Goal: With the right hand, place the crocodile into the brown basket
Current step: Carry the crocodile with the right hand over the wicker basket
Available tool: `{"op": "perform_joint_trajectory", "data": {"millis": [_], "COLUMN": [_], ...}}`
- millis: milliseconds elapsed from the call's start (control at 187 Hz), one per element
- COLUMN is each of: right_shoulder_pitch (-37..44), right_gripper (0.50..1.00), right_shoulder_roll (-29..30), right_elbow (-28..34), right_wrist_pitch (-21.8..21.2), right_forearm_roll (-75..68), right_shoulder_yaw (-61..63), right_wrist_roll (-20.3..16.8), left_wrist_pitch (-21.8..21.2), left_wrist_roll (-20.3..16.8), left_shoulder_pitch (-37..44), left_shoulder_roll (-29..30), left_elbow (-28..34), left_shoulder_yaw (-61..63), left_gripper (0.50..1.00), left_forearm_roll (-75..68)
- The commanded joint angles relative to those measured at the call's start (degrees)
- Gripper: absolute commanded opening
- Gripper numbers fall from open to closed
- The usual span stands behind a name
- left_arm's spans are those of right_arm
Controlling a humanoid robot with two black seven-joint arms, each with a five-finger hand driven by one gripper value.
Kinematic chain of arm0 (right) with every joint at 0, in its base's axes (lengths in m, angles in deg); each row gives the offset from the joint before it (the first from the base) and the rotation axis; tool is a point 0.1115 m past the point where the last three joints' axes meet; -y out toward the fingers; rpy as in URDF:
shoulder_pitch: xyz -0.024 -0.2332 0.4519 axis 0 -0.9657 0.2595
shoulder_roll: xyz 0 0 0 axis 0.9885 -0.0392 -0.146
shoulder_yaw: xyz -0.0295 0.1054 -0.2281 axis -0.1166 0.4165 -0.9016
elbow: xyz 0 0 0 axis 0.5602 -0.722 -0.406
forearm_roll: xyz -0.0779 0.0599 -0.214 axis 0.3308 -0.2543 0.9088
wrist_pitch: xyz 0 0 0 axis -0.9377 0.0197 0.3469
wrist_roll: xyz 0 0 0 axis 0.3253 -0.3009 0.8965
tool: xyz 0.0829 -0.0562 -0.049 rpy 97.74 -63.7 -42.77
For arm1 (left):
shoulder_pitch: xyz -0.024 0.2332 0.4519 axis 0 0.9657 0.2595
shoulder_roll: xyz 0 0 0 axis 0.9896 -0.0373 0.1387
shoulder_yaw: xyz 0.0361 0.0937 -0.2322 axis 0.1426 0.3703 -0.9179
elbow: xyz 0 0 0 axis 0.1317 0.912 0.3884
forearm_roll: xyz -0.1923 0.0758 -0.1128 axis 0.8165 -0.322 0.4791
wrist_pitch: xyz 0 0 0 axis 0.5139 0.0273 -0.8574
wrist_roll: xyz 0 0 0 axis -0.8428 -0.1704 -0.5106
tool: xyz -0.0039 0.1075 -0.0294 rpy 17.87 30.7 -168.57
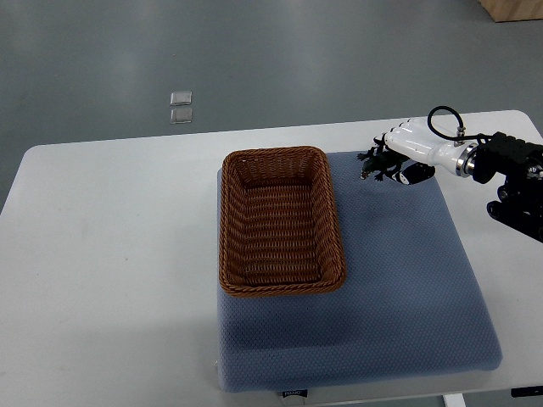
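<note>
One right hand gripped one dark crocodile in curled fingers, right of the one brown basket (by its far right corner, outside the rim). One blue mat lay under the basket on one white table.

We list this as a lab or test room. We note: plain white counter, blue padded mat, smooth grey floor.
</note>
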Motion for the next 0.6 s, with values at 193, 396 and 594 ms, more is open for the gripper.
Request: {"op": "perform_joint_trajectory", "data": {"millis": [193, 396, 594], "right_shoulder_pitch": [3.32, 4.73, 3.94], "right_gripper": [0.500, 0.500, 0.500], "right_shoulder_roll": [0.29, 2.31, 5.39], "right_elbow": [7.27, 12.81, 16.15], "right_wrist_pitch": [2.34, 2.69, 2.08], "right_forearm_roll": [0.66, 0.83, 0.74], "right_shoulder_yaw": [1.46, 1.46, 0.85], "right_wrist_roll": [1.27, 3.38, 5.14], "left_wrist_pitch": [0.00, 0.00, 0.00], "left_wrist_roll": [-0.01, -0.01, -0.01], "left_shoulder_pitch": [0.00, 0.00, 0.00], "left_shoulder_roll": [0.00, 0.00, 0.00], "left_elbow": [0.00, 0.00, 0.00], "left_shoulder_yaw": [0.00, 0.00, 0.00], "left_gripper": [1.000, 1.000, 1.000], "left_forearm_roll": [-0.09, 0.00, 0.00]}}
